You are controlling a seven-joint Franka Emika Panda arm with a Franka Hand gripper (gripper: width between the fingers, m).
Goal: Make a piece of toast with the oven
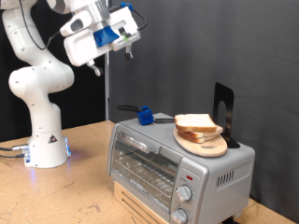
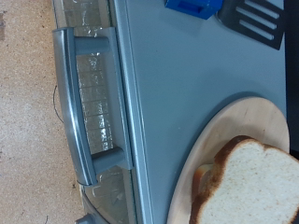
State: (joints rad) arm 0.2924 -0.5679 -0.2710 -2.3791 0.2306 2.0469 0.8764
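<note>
The silver-grey toaster oven (image 1: pixel 177 168) stands on a wooden board with its glass door shut. On its top sits a round wooden plate (image 1: pixel 207 146) with two stacked bread slices; the upper slice is plain white bread. My gripper (image 1: pixel 124 45) hangs high above the exterior view's left end of the oven, clear of everything, with nothing seen between its fingers. The wrist view looks down on the oven top (image 2: pixel 163 93), the door handle (image 2: pixel 70 103), the plate (image 2: pixel 220 135) and the bread (image 2: pixel 262 182); the fingers do not show there.
A black spatula (image 1: pixel 222 107) lies flat on the oven top and shows in the wrist view (image 2: pixel 257 21). A small blue object (image 1: pixel 146 116) lies on the spatula's handle, also in the wrist view (image 2: pixel 194 6). The arm's white base (image 1: pixel 45 140) stands on the wooden table at left.
</note>
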